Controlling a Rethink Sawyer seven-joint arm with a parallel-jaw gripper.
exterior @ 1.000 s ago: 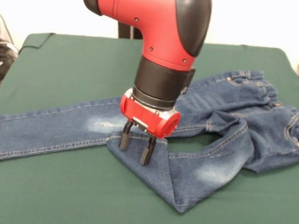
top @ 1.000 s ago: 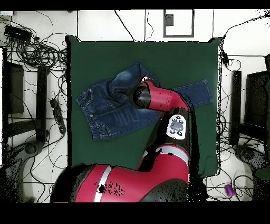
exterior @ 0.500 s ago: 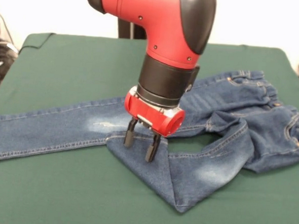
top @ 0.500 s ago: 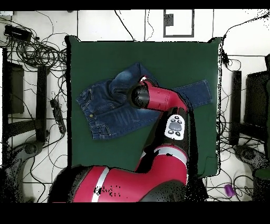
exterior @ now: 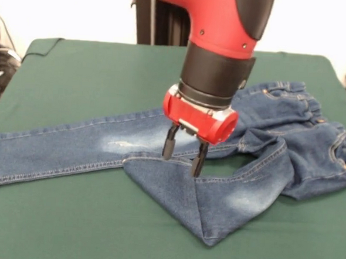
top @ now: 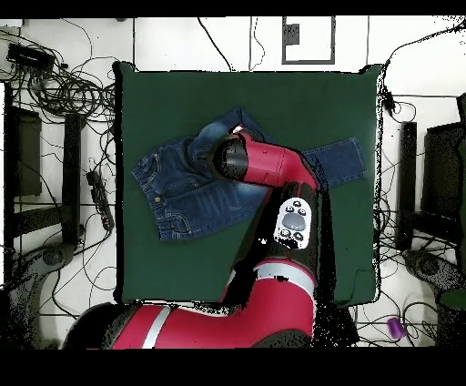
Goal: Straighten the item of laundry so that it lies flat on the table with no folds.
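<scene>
My pincer point(exterior: 183, 158) hangs spread and empty just above the jeans point(exterior: 159, 158), its two black fingers point(exterior: 169, 147) pointing down over the folded leg, close to the cloth but, as far as I can judge from the front view, not gripping any of it. The jeans lie across the middle of the green bench point(exterior: 94, 78): one leg runs out straight and flat toward the left edge of the front view, the waistband sits bunched at the right, and the other leg is doubled back on itself, making a triangular flap with its point toward the camera. In the overhead view the arm covers most of that fold (so I lean on the front camera here), and the jeans point(top: 182, 187) show mainly as the waist end and a strip of leg beyond the arm. I read this as the approach to a grasp, with the fold still to be undone. Next I would need to lower onto the top layer of the flap only, pinch near its free edge, then draw it out away from the waist until the leg lies straight.
</scene>
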